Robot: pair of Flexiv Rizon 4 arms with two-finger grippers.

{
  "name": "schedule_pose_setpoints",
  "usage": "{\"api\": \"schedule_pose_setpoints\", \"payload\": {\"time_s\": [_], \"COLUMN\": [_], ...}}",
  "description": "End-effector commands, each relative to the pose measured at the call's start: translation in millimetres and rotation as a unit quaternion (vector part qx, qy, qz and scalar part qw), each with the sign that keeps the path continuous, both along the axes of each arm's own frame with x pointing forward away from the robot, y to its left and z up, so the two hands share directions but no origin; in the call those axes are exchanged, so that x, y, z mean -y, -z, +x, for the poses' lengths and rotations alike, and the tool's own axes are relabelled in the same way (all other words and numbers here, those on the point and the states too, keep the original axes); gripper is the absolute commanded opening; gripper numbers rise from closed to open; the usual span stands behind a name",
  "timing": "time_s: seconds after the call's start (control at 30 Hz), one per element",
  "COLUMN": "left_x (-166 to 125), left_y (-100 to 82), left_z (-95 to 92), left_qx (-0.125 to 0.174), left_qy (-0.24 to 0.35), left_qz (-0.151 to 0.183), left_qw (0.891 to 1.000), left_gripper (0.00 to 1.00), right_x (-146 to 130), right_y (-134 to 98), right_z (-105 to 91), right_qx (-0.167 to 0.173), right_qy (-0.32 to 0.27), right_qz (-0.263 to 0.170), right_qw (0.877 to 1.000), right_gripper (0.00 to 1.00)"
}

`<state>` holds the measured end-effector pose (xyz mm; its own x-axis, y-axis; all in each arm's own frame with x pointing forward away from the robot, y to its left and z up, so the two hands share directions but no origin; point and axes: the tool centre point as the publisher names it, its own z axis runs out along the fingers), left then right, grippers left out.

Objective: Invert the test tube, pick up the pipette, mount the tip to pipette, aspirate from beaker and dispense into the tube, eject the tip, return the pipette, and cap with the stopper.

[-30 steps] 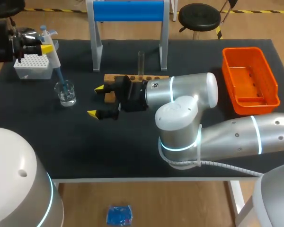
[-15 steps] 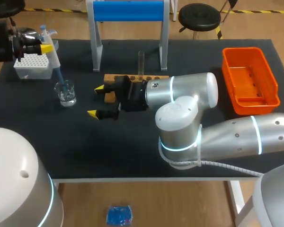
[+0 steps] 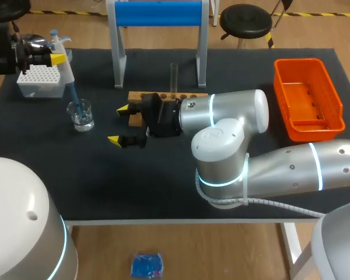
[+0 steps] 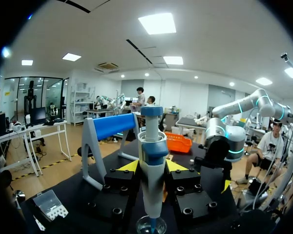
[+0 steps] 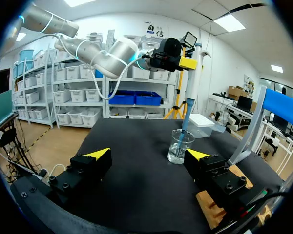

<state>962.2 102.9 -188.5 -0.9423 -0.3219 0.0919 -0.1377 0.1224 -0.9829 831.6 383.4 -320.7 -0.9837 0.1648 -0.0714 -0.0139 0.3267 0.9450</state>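
The left gripper pinches the pipette, its long axis upright, blue tip pointing down into the beaker near the table's far left corner. The right gripper hangs spread beside the wooden rack, where the test tube stands upright

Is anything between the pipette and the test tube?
Nearly. The right arm, jaws open, sits at the wooden rack's end, close beside the path from beaker to test tube; the pipette would likely need lifting clear.
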Motion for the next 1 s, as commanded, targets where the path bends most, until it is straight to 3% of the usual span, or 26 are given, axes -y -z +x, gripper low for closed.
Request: {"api": "schedule_pose_setpoints", "payload": {"time_s": [0.03, 0.4, 0.6, 0.73, 1.0], "left_x": [0, 0, 0, 0, 0], "left_y": [-0.4, -0.4, -0.4, -0.4, -0.4], "left_z": [0.6, 0.6, 0.6, 0.6, 0.6], "left_qx": [-0.001, -0.001, -0.001, -0.001, -0.001], "left_qy": [0.001, 0.001, 0.001, 0.001, 0.001], "left_qz": [0.001, 0.001, 0.001, 0.001, 0.001], "left_qw": [1.0, 1.0, 1.0, 1.0, 1.0], "left_gripper": [0.0, 0.0, 0.0, 0.0, 0.0], "right_x": [2, 2, 19, 30, 43], "right_y": [-1, -1, -44, -74, -137], "right_z": [0.0, 0.0, 3.2, 4.3, 11.3], "right_qx": [-0.001, -0.001, 0.039, 0.037, 0.058], "right_qy": [-0.001, -0.001, 0.016, 0.048, 0.086], "right_qz": [-0.001, -0.001, -0.052, -0.09, -0.106], "right_qw": [1.0, 1.0, 0.998, 0.994, 0.989], "right_gripper": [1.0, 1.0, 1.0, 1.0, 1.0]}}
